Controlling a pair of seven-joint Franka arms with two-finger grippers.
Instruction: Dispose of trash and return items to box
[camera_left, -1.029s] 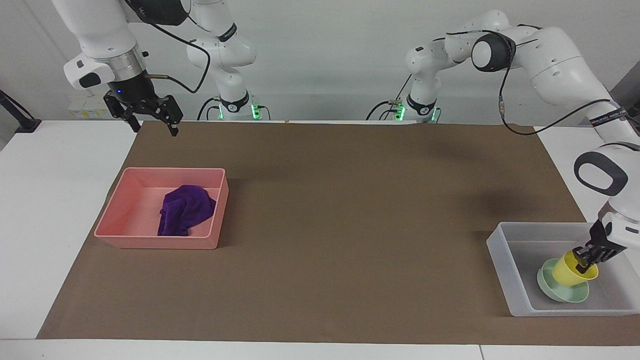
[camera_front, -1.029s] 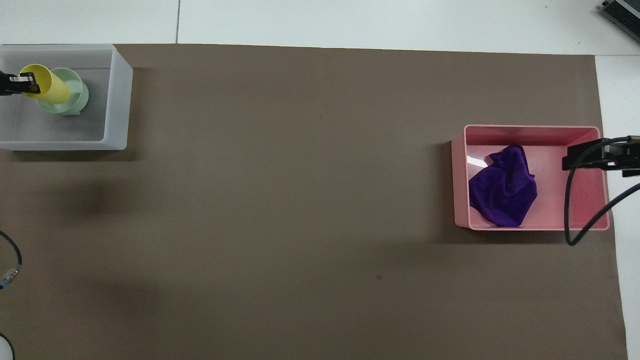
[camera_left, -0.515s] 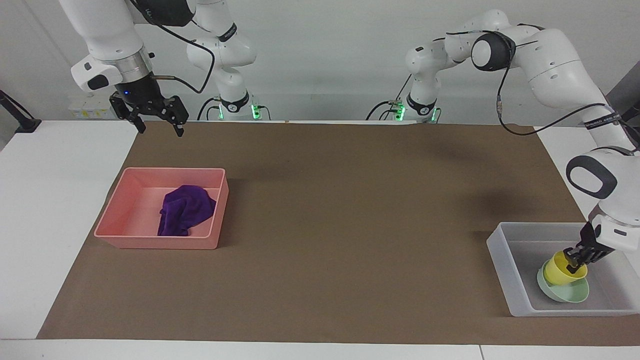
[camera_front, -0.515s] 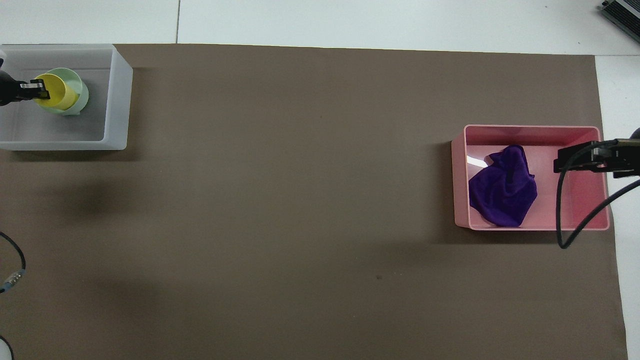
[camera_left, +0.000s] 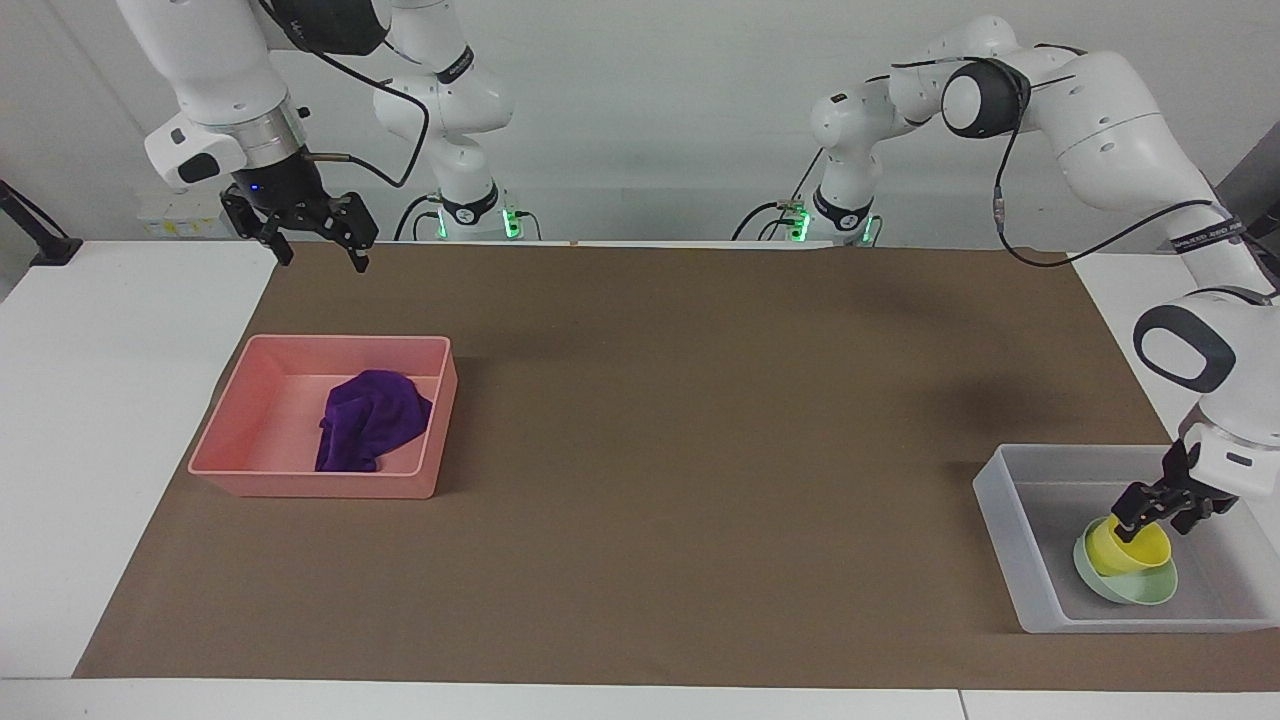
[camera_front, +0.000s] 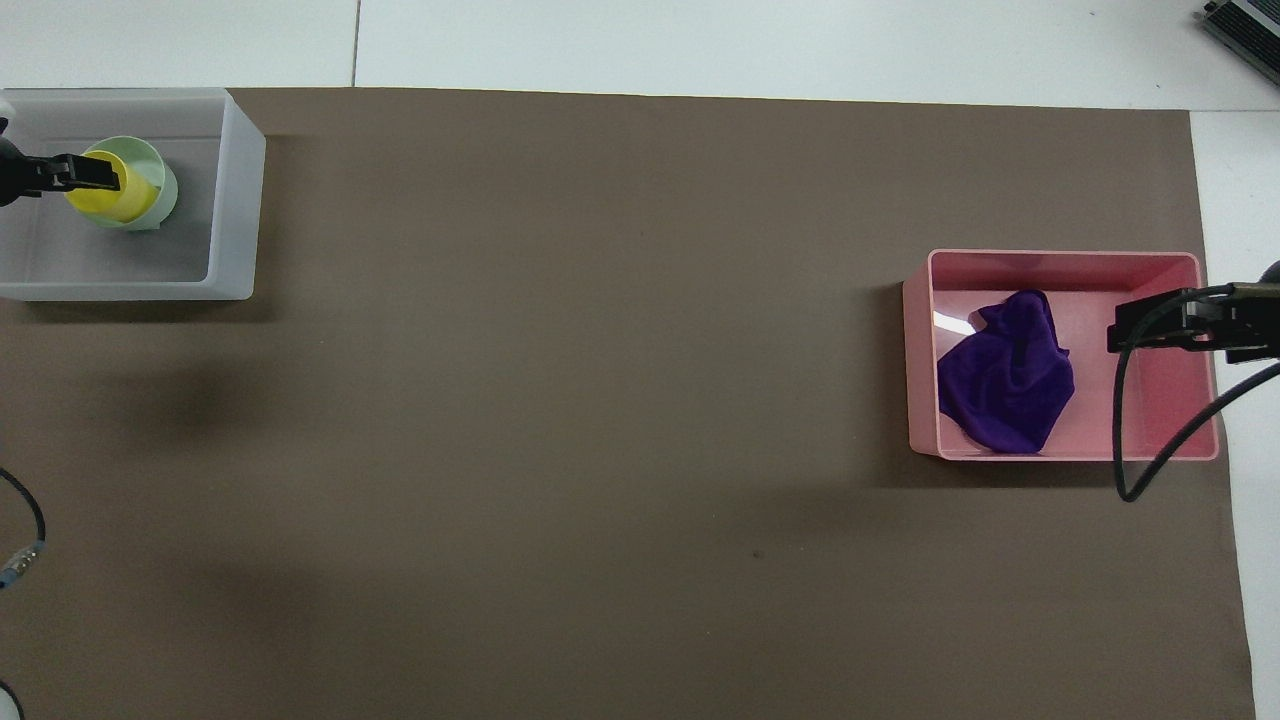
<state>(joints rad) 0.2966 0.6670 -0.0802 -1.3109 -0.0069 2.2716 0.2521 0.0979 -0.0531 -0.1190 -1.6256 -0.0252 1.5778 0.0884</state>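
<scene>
At the robots' end of the tabletop (camera_left: 640, 450), the right pincer (camera_left: 318, 243) hangs high over the brown mat edge, its fingers spread apart and holding nothing; that arm waits. Farther out on the same end stands the pink tray (camera_left: 330, 487), and the purple cloth (camera_left: 370, 420) lies bunched on its floor against the wall toward the table's middle. Judged from this, the trash is already disposed of.

Farthest from the robots, toward the left arm's end, sits the translucent box (camera_left: 1010, 530). Inside it the mint-green bowl (camera_left: 1145, 590) rests on the floor, and the yellow cup (camera_left: 1125, 547) stands in the bowl, mouth up and slightly tilted. The left pincer (camera_left: 1160, 508) is directly over the cup's rim at the side nearer the robots; its fingers have parted.

Judgement: both items are in the box, and the left arm alone is within reach. The coming move turns on the cup lying straight below the pincer, so a vertical withdrawal should leave it seated.
</scene>
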